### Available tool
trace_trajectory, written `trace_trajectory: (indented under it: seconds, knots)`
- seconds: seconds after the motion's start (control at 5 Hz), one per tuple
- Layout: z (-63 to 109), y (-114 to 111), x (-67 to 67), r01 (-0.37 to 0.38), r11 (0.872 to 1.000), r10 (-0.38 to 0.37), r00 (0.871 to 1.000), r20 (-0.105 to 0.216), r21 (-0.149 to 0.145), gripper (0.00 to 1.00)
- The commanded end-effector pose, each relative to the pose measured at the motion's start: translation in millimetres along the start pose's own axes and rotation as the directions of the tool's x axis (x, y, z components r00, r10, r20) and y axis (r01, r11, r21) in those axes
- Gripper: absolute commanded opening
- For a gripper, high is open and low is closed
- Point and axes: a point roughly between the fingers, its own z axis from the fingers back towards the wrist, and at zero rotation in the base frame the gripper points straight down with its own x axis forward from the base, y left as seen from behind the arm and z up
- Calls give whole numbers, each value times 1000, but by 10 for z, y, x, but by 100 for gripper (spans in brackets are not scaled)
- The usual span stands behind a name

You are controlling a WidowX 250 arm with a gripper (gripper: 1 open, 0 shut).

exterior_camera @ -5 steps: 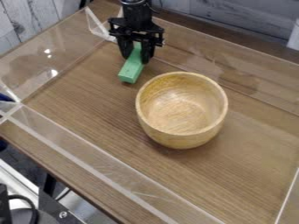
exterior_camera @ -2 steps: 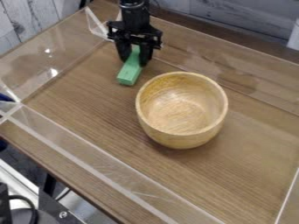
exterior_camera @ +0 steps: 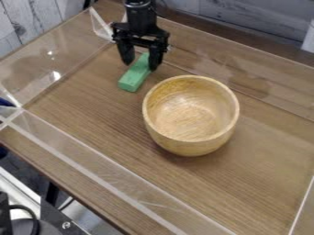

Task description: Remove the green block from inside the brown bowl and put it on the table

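Green block (exterior_camera: 136, 73) lies on desk (exterior_camera: 86, 119), just left of brown bowl (exterior_camera: 190, 114), outside it. Gripper (exterior_camera: 143, 57) points down over block's far end; fingers (exterior_camera: 128, 53) straddle it w/ black tips either side, but can't tell if clamped or released.

Whitewashed plank wall (exterior_camera: 31, 23) behind, clear acrylic walls (exterior_camera: 73, 138), soft glare

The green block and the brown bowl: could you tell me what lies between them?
Nothing but a narrow strip of bare table between green block and brown bowl, as the camera view shows.
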Motion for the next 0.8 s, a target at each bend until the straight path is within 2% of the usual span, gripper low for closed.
trace_trajectory:
  seconds: [0.0,0.2,0.4,0.6]
  knots:
    - [539,28,118,-10,1000,9,991,131,7,100]
    - [838,4,104,-10,1000,10,984,177,-3,100]
    - [973,-37,53,-4,1000,6,982,188,-11,100]
    - [842,-12,75,-11,1000,11,987,163,-2,100]
